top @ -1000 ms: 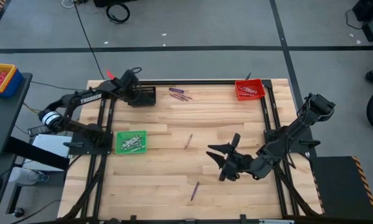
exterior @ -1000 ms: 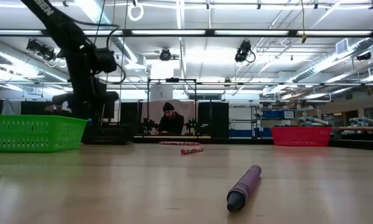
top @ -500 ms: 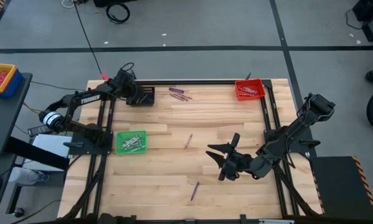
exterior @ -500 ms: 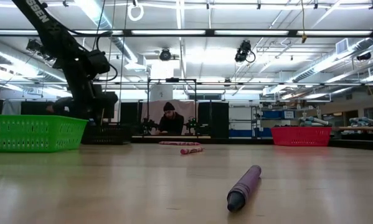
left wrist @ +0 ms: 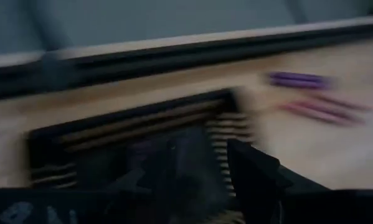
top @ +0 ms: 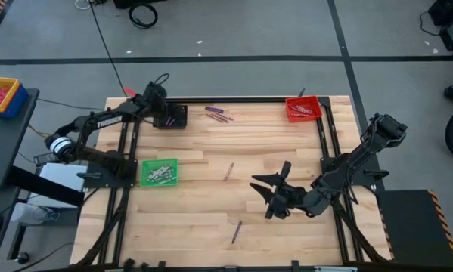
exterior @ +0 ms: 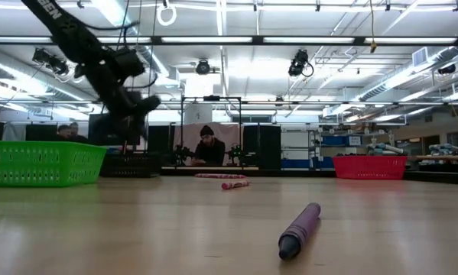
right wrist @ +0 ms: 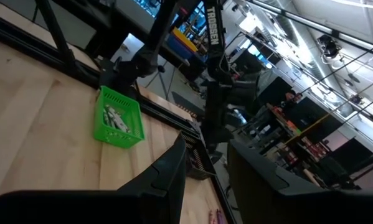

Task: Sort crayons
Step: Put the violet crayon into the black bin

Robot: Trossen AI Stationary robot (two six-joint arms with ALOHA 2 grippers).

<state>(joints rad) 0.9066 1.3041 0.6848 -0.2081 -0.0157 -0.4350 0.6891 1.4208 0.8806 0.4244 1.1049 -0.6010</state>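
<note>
Left gripper (top: pixel 159 110) hangs over the black slatted plastic bin (top: pixel 173 116) at the table's far left corner; jaws' state cannot be told. Right gripper (top: pixel 265 198) is held up in the air, right of centre, jaws spread, empty. Loose purple wax crayons (top: pixel 236 231) lie on the wooden table (top: pixel 211 189); pale ones fill the green bin (top: pixel 159 172).

White lettering "TROSSEN" runs along the left arm (top: pixel 109 119) in the high view. The right wrist view shows the same word, running vertically, on that arm (right wrist: pixel 212 31). Nothing else is legible.
</note>
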